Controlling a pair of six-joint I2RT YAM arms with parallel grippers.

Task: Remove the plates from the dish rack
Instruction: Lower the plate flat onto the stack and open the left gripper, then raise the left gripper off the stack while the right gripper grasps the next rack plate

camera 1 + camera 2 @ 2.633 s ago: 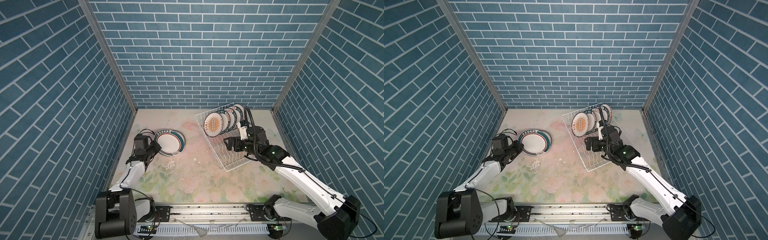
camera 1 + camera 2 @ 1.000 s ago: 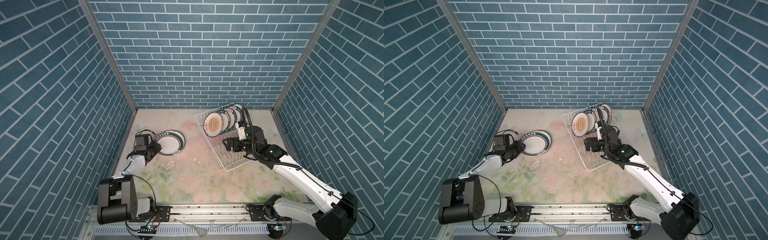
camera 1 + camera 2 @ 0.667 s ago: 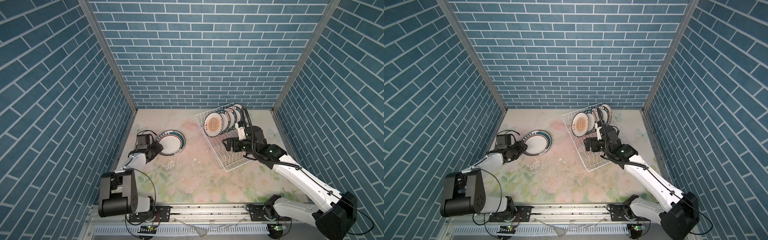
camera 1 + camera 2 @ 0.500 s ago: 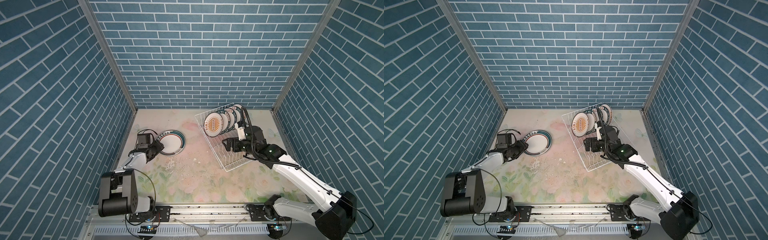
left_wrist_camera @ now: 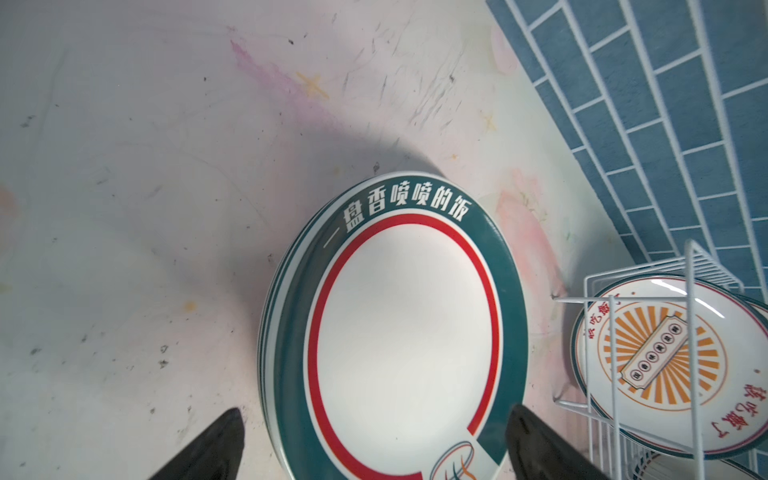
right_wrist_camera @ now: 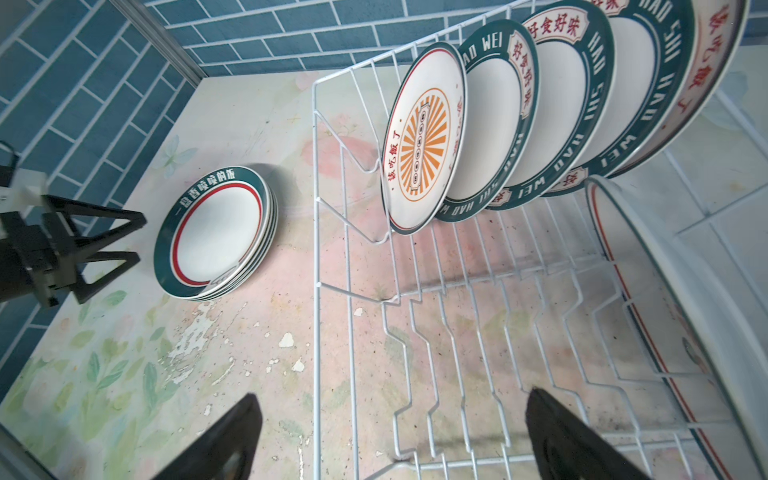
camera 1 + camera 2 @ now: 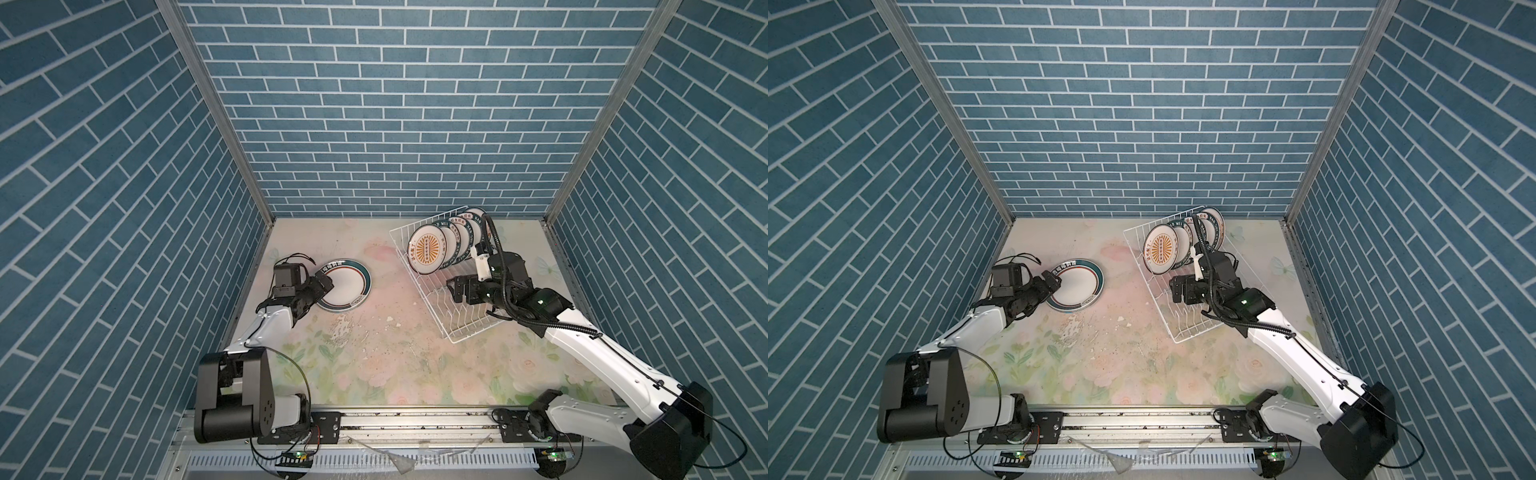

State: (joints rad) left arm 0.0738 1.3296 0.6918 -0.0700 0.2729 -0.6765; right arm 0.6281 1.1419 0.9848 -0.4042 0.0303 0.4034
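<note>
Released: round white green-rimmed plate (image 5: 407, 332), now stacked; left gripper (image 5: 376, 411) spread, empty. My right gripper (image 6: 392, 397) spread over part-loaded white wire dish rack (image 6: 316, 208).

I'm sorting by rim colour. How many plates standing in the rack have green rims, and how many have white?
Green-rimmed plates: 3
White-rimmed plates: 3, counting the nearest plate, seen edge-on in the right wrist view
Total standing in the dish rack: 6
</note>
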